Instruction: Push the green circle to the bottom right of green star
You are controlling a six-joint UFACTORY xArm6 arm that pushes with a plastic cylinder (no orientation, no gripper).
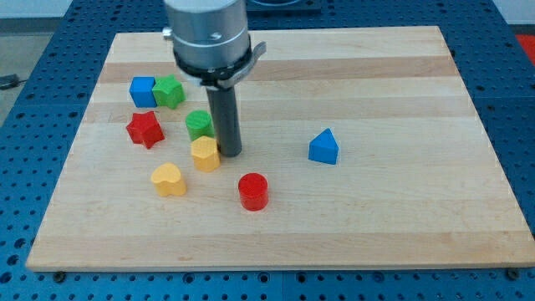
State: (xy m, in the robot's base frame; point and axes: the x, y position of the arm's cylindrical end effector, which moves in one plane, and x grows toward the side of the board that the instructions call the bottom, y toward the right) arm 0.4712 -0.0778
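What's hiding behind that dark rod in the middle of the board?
The rod covers the right edge of the green circle. My tip sits just right of the yellow block. Whether they touch cannot be told.

On my screen the wooden worktop sits on a blue pegboard base. I see a blue cube toward ten o'clock from the worktop's middle. A red star lies at six o'clock from that cube, near it. A yellow block with flat sides lies at about four o'clock from the red star. A yellow heart lies at about eight o'clock from that yellow block, close by. A red cylinder lies at four o'clock from the yellow block. A blue triangle stands well apart at three o'clock.
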